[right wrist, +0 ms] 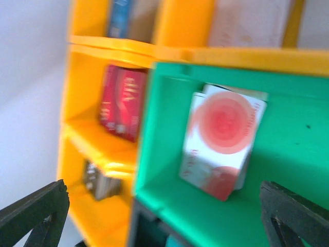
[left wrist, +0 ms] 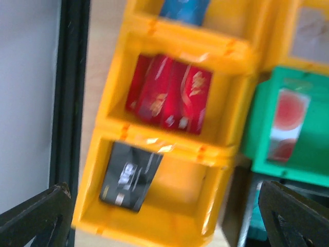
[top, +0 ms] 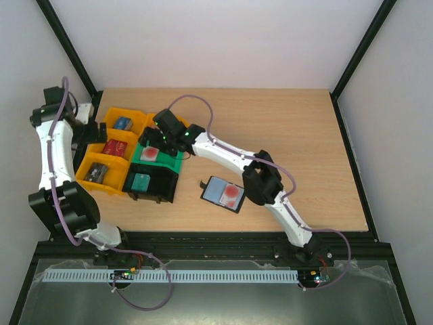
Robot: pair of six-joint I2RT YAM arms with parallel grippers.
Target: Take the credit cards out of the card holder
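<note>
The card holder [top: 223,194] is laid open on the desk [top: 304,149], near centre, pale pockets upward, a red-marked card [top: 232,193] inside. White credit cards [right wrist: 222,141] with red discs are stacked in the green bin [right wrist: 288,118], left. The right jaws and left jaws are held apart.

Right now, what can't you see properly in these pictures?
1. Top view: the card holder is too small to count the cards inside it.
2. Right wrist view: blur makes the print on the credit cards in the green bin unreadable.
3. Left wrist view: blur hides what the black thing in the yellow bin is.
</note>
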